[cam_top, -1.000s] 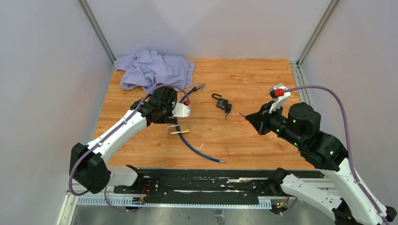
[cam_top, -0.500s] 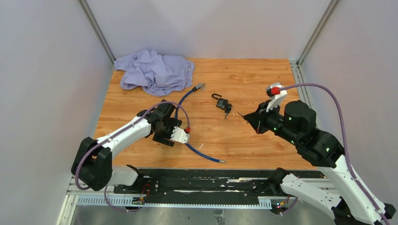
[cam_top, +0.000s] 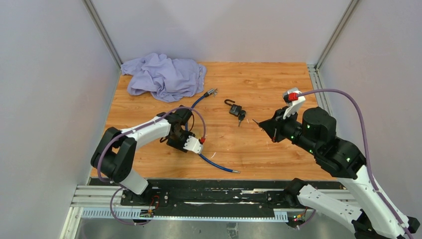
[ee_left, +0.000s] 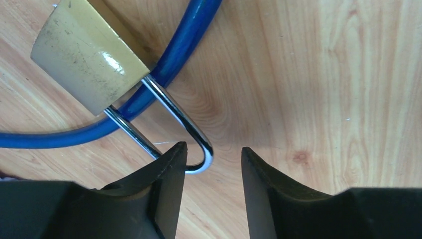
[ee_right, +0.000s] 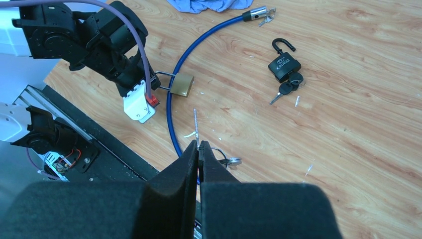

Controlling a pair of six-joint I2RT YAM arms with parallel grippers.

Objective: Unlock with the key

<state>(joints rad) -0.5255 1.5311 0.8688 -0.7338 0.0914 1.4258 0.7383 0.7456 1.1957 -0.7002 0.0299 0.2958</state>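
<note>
wooden table (cam_top: 268,79) between plain pale walls (cam_top: 219,25), aluminium posts (cam_top: 102,32) in the corners

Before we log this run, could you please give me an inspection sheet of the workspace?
Surface: light wooden tabletop, no spills seen.
Job's things: brass padlock with steel shackle, lying flat; slim silver key.
Clutter: crumpled lilac cloth, far left; black padlock, shackle open, keys at its base.
Grippers: left gripper open, straddling the shackle's bend; right gripper shut on that key.
Cables: blue cable crossing the shackle.
Surroundings: grey walls.
</note>
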